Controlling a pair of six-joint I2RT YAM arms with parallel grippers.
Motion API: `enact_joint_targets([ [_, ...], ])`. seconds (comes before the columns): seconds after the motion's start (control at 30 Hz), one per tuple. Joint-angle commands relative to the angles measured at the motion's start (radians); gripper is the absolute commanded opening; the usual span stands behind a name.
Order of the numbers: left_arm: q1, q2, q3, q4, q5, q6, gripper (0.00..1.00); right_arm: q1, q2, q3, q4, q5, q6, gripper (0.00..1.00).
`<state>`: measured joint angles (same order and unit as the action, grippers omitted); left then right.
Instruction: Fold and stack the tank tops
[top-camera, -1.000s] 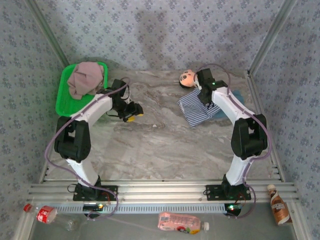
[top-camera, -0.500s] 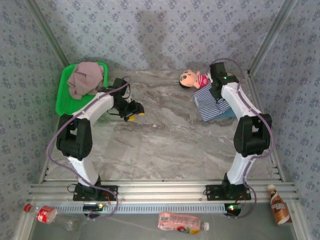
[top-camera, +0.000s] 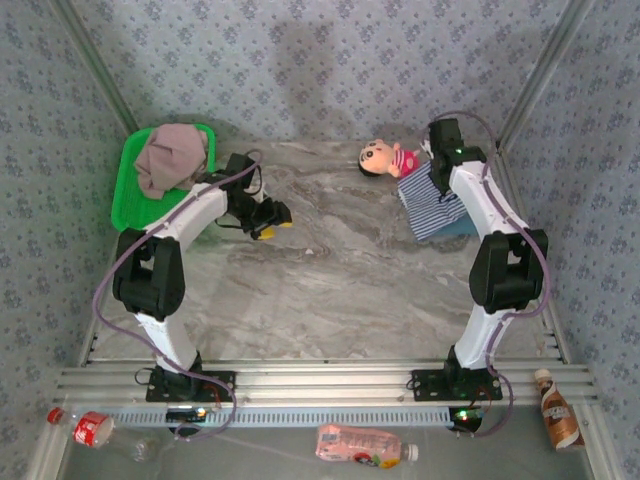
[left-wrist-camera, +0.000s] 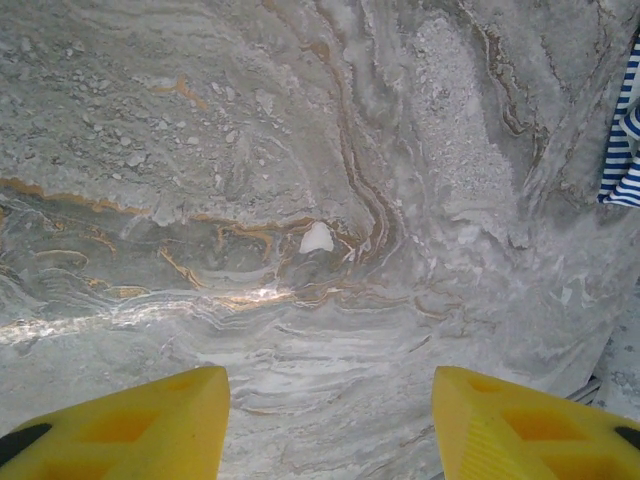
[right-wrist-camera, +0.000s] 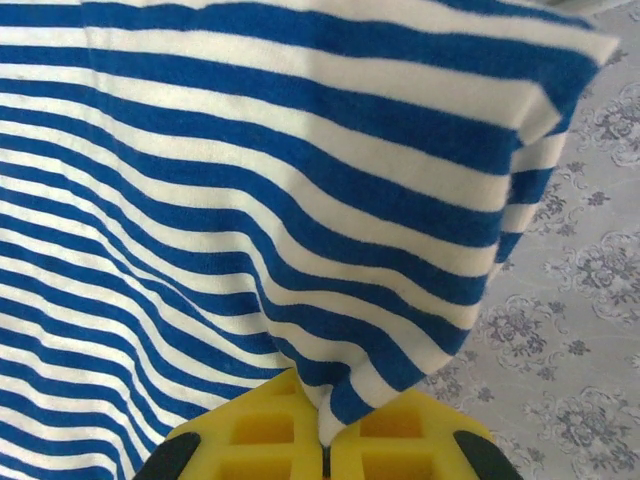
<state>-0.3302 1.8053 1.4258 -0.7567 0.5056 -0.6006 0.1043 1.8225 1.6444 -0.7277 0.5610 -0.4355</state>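
Item: striped top (right-wrist-camera: 250, 200), raised at the far right of the table (top-camera: 330, 280), pinched by one edge in the right gripper (right-wrist-camera: 325, 428), whose yellow fingers were closed on a thin fold of cloth. Risks, as judged: the bite was small and near the hem, so the cloth could slip free if dragged; the hanging body could land bunched rather than flat and spoil the fold; its trailing part could brush the doll (top-camera: 385, 158) just beside it and shove it about, or catch the teal top (top-camera: 463, 228) lying under it and pull that along. Also entered, left gripper (left-wrist-camera: 328, 390): jaws spread wide over bare marble towards the table's left, holding nothing, and well apart from the cloth, so no help in spreading it. Appearance of the striped top: thin navy and white bands, soft knit, draped in loose waves from the pinch point, one seamed edge turned over at the upper right of the wrist view; not folded. Teal top: a small patch at the right beside the arm, apparently lying flat, mostly hidden. Last, mauve top (top-camera: 172, 158): heaped in the green tray (top-camera: 122, 205) at far left. Nothing stacked yet
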Motion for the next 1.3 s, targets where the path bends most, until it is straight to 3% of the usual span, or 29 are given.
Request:
enact_joint_targets([
  [0.0, -0.006, 0.008, 0.030, 0.008, 0.028, -0.014, 0.56, -0.023, -0.032, 0.028, -0.003, 0.037, -0.012, 0.05],
  [0.4, -0.006, 0.004, 0.009, 0.029, 0.036, -0.016, 0.57, -0.069, -0.050, 0.026, 0.035, 0.027, -0.028, 0.05],
  [0.77, -0.006, 0.012, 0.000, 0.027, 0.040, -0.010, 0.57, -0.180, 0.055, -0.064, 0.111, -0.117, 0.036, 0.08],
  [0.9, -0.006, 0.017, 0.006, 0.018, 0.036, -0.008, 0.57, -0.185, 0.092, -0.059, 0.171, -0.089, 0.007, 0.16],
  [1.0, -0.004, 0.019, 0.020, 0.000, 0.023, 0.002, 0.57, -0.185, 0.142, 0.023, 0.092, -0.066, 0.048, 0.23],
  [1.17, -0.003, 0.017, 0.042, -0.033, 0.011, 0.021, 0.57, -0.172, 0.169, 0.044, 0.081, 0.011, 0.050, 0.48],
  [1.27, 0.002, 0.010, 0.064, -0.074, -0.009, 0.047, 0.57, -0.178, 0.142, 0.042, 0.083, 0.054, 0.081, 0.50],
])
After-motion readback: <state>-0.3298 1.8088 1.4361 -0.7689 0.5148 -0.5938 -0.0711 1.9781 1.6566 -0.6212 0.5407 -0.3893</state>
